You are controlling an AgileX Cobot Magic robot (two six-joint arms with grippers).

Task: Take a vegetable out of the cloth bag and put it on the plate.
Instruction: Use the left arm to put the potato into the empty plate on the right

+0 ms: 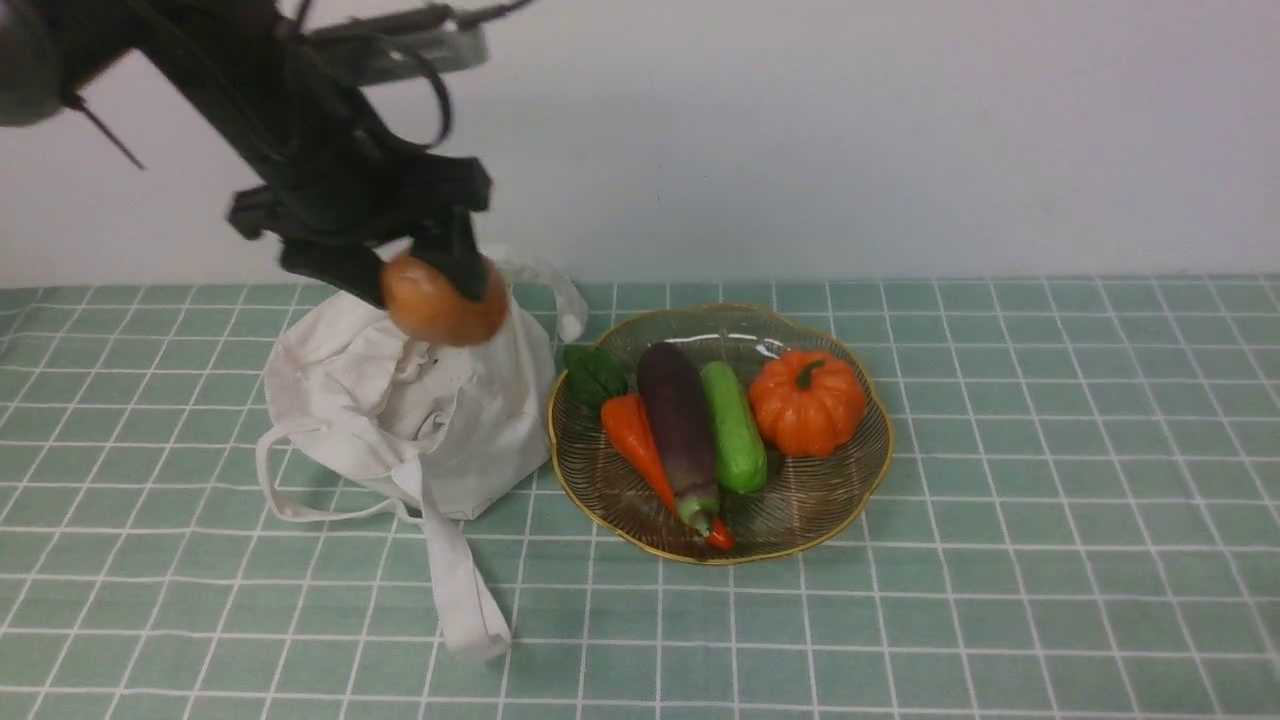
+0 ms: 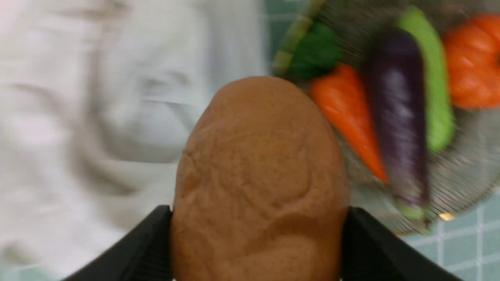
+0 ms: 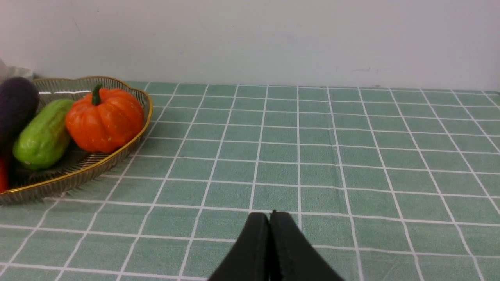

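1. The green checked cloth worktop [image 1: 1050, 600] carried everything. Low over a bare stretch of it, on the plate's far side from the bag, the right jaws were pressed together and empty.
2. The crumpled white cloth bag [image 1: 470, 420] slumped just beside the plate, its straps trailing toward the robot.
3. The ribbed, gold-rimmed scalloped plate [image 1: 800, 500] already held an orange pumpkin [image 1: 806, 400], a purple aubergine [image 1: 680, 420], a green cucumber [image 1: 733, 430] and an orange carrot [image 1: 635, 440], so little room was left bare.
4. The brown oval potato [image 1: 440, 305] hung in the air above the bag's mouth, clamped between the left jaws.
   - It seemed a light, rigid model, probably firm under pressure.
   - Its rounded, tapering sides could let it slip out. The jaws held the end nearer the wrist, and a hold across the widest girth would likely be safer.
   - Its skin was matte tan-brown, with shallow creases and fine speckles.
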